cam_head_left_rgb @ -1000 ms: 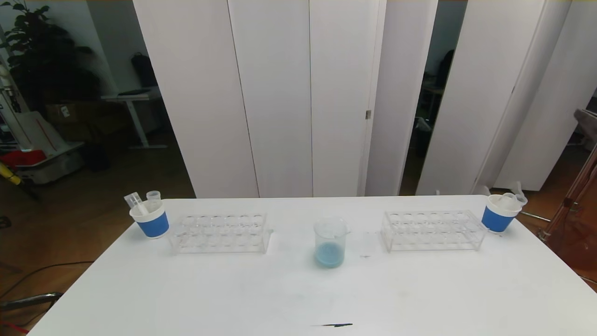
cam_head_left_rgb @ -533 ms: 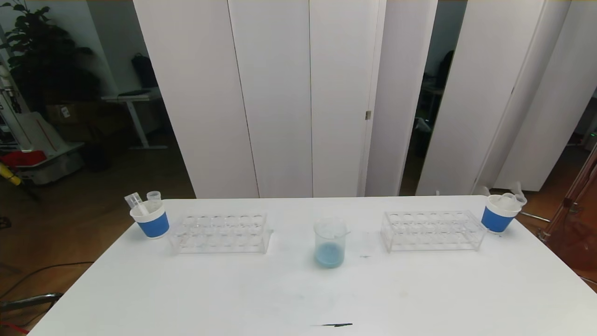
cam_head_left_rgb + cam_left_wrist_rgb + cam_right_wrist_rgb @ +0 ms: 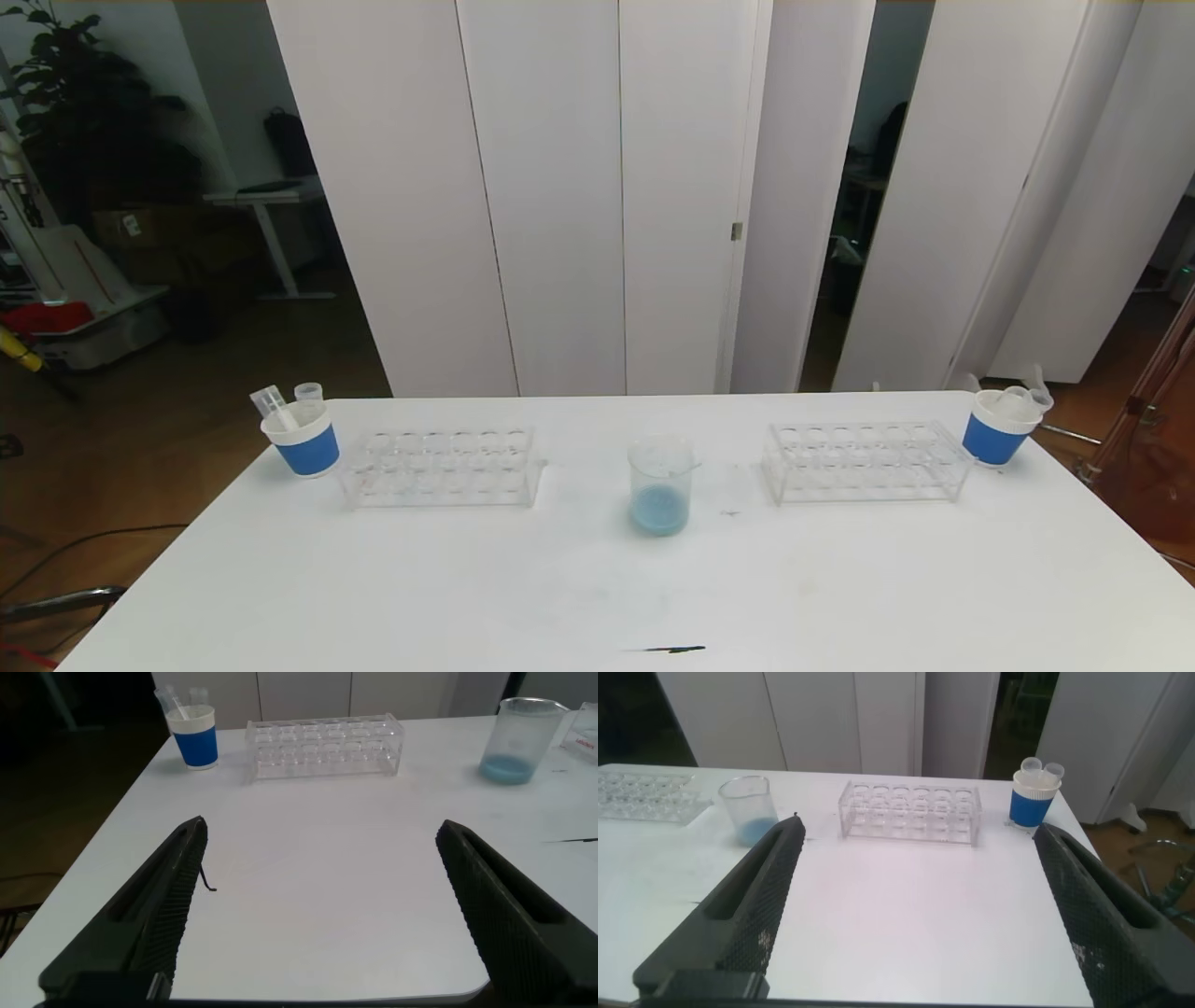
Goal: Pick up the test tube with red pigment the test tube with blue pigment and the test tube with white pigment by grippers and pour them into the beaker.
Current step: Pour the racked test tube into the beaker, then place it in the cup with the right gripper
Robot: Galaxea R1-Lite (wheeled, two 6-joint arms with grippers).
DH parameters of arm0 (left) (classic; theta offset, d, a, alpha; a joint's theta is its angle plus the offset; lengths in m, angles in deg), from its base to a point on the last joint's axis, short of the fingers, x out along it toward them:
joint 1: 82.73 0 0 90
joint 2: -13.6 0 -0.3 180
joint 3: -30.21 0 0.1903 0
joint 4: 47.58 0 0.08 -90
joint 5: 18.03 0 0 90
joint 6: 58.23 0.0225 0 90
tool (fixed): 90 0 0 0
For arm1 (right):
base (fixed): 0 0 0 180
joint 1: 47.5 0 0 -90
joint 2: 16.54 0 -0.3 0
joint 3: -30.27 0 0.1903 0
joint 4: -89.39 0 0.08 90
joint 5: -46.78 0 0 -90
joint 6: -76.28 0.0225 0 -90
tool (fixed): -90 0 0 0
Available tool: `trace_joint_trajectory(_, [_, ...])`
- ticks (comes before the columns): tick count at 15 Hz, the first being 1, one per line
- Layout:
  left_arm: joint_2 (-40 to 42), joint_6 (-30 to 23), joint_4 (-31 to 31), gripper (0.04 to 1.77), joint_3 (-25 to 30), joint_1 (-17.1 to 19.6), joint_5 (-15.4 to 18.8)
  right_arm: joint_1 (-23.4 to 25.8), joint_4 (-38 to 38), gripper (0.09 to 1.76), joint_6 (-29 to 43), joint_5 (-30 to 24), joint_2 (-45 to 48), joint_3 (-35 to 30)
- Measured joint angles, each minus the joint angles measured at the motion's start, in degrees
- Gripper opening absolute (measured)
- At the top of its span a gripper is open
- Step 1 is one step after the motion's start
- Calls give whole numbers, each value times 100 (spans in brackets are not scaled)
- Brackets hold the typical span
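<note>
The beaker [image 3: 661,485] is a clear glass cylinder with a pouring lip, standing upright on the white table just below the centre of the head view, between the two clear racks. It holds a shallow layer of pale blue liquid at its bottom. The same beaker [image 3: 521,739] appears at the upper right of the left wrist view and [image 3: 747,810] at the upper left of the right wrist view.
</note>
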Motion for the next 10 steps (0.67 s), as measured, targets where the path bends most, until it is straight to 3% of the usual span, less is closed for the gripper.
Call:
trace_joint_trajectory(6, [0,0,0,175,0,0,-2,-62,-290,175,5,243,1175,-1119])
trace_joint_trajectory(10, [0,0,0,175,0,0,-2,-51,-638,175,-12,315,1671,-1287])
